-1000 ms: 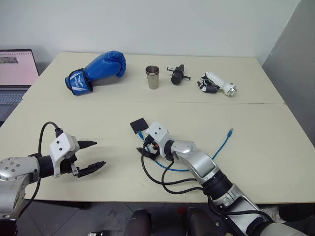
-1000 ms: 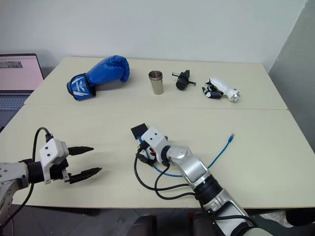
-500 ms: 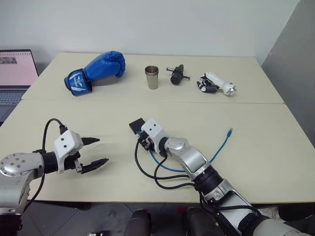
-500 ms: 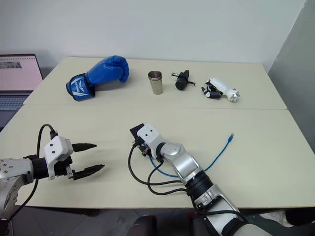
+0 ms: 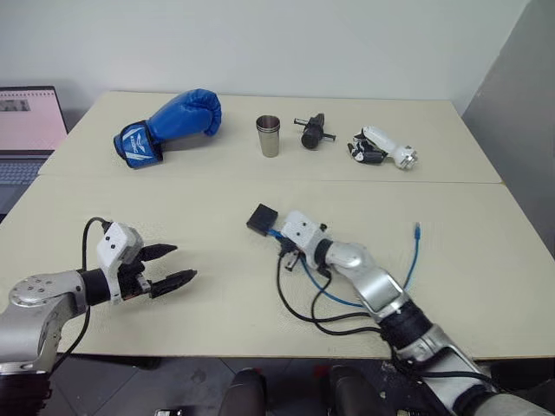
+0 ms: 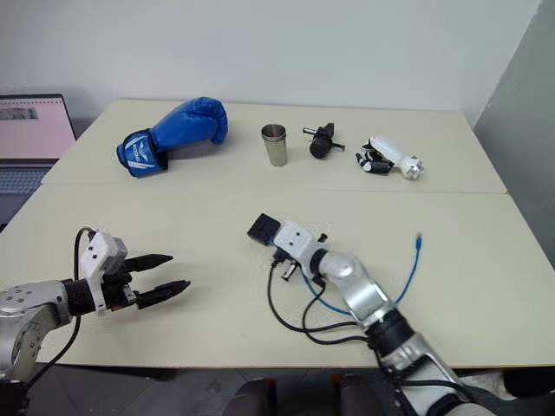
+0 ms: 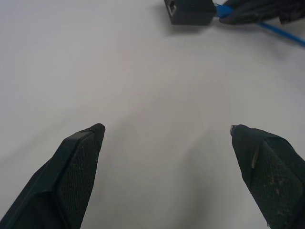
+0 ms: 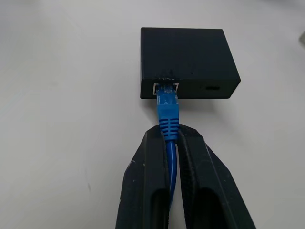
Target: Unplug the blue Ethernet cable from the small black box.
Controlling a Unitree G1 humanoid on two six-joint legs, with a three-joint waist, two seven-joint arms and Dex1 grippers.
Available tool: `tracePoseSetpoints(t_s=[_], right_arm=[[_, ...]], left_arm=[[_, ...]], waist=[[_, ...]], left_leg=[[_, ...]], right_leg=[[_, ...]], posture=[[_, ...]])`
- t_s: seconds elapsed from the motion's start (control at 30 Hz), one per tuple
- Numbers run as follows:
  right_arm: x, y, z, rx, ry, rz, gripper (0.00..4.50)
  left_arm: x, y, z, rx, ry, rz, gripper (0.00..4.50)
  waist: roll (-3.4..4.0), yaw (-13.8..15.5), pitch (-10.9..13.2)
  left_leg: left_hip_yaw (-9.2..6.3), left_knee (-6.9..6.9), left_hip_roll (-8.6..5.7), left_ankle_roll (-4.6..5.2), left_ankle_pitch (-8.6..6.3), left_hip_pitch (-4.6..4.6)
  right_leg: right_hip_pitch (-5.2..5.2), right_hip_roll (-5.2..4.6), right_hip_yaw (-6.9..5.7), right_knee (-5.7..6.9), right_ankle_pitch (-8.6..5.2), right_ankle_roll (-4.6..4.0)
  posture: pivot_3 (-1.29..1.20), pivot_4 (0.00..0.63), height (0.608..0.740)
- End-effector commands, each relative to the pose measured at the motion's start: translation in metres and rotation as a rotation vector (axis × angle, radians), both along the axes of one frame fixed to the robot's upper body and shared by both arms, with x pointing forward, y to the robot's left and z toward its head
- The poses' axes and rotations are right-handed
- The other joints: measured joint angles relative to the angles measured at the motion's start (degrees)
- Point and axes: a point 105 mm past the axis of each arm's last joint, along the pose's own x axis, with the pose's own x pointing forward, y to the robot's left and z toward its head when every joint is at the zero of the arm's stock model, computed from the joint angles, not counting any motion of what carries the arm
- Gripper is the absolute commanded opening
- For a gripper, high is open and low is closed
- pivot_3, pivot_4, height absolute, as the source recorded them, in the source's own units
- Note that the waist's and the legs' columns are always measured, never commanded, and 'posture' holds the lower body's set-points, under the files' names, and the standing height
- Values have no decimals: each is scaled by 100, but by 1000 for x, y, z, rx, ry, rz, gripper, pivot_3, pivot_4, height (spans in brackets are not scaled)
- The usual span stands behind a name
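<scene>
Beige table (image 5: 217, 234), right pincer (image 8: 172, 143) clamped on blue Ethernet cable (image 8: 167, 107) beside small black box (image 8: 187, 62), left pincer (image 5: 173, 267) wide open, empty

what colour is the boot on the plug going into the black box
Bright blue, like the blue Ethernet cable; clearest in the right wrist view.

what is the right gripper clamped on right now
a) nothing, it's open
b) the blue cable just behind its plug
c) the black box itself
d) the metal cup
b: in the right wrist view the right gripper has its two fingers pinched on the blue Ethernet cable just behind the plug, which is still seated in the small black box.
</scene>
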Motion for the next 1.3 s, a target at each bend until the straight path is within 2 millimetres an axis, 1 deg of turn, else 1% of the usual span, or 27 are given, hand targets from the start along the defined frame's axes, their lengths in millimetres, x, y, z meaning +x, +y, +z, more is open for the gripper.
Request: tracePoseSetpoints(t_s=[0.03, 0.07, 0.13, 0.23, 0.3, 0.47, 0.67, 0.93, 0.97, 1.03, 1.1, 1.27, 1.3], right_arm=[[-31, 5, 39, -40, -279, 287, 26], [-35, 3, 43, -52, -317, 332, 26], [-40, 0, 49, -56, -363, 386, 26], [-47, -1, 59, -56, -415, 446, 26], [-49, -2, 62, -64, -433, 471, 26], [-46, -1, 76, -64, -507, 482, 25], [-46, -1, 84, -61, -583, 488, 24], [-46, -1, 85, -74, -628, 497, 23], [-45, -1, 85, -79, -636, 497, 23], [-44, -2, 85, -87, -648, 494, 23], [-43, -2, 86, -91, -658, 492, 23], [-41, -3, 87, -98, -682, 481, 22], [-40, -3, 87, -97, -685, 479, 22]], left_arm=[[-4, -37, 31, -186, 7, -117, 4500], [-5, -45, 36, -231, 22, -144, 4500], [-8, -54, 43, -282, 46, -179, 4500], [-8, -64, 54, -333, 51, -214, 4500], [-5, -66, 60, -362, 53, -218, 4500], [-3, -70, 59, -381, 92, -225, 4500], [-4, -77, 61, -438, 135, -248, 4500], [0, -82, 66, -485, 144, -255, 4500], [0, -82, 66, -484, 141, -254, 4140], [1, -82, 65, -484, 145, -256, 3781], [-1, -83, 63, -479, 159, -262, 3287], [-3, -86, 60, -470, 177, -278, 2271], [-3, -86, 60, -470, 178, -281, 2135]], waist=[[-4, -3, 0], [-5, -3, 0], [-5, -38, 0], [-4, -92, 0], [-4, -90, 0], [-5, -82, 0], [-5, -3, 0], [-5, 3, 0], [-5, 2, 0], [-5, 3, 0], [-5, 5, 0], [-5, 6, 0], [-5, 6, 0]], left_leg=[[0, 1, 0, 0, 0, 2], [-1, 2, 2, 0, 0, 4], [-3, 1, 5, 0, 0, 11], [-4, 1, 13, 0, 0, 15], [-7, 1, 13, -1, 1, 13], [-5, 5, 1, -2, 1, 14], [-6, 5, 0, -3, 1, 12], [-6, 7, -1, -3, 2, 13], [-6, 7, -1, -3, 2, 13], [-6, 7, -1, -4, 2, 13], [-6, 7, -1, -4, 2, 13], [-6, 7, -1, -5, 3, 13], [-6, 7, -1, -5, 3, 13]], right_leg=[[3, 0, -1, -1, 0, 1], [7, 0, -1, -1, 0, 1], [12, 2, 0, 0, 0, 1], [13, 2, 1, 2, 0, 0], [14, 2, -1, 2, 0, 0], [18, 1, 2, 1, 0, -1], [18, -1, 1, 0, 0, -1], [19, -2, 2, 0, 0, -1], [19, -2, 2, 0, 0, -1], [19, -2, 2, 0, 0, -1], [19, -2, 2, 0, 0, -1], [19, -2, 2, 0, 0, -1], [19, -2, 2, 0, 0, -1]], posture=[[0, 150, 740], [0, 150, 740], [0, 150, 740], [0, 150, 740], [0, 150, 740], [0, 150, 740], [0, 150, 740], [0, 150, 740], [0, 150, 740], [0, 150, 740], [0, 150, 740], [0, 150, 740], [0, 150, 740]])
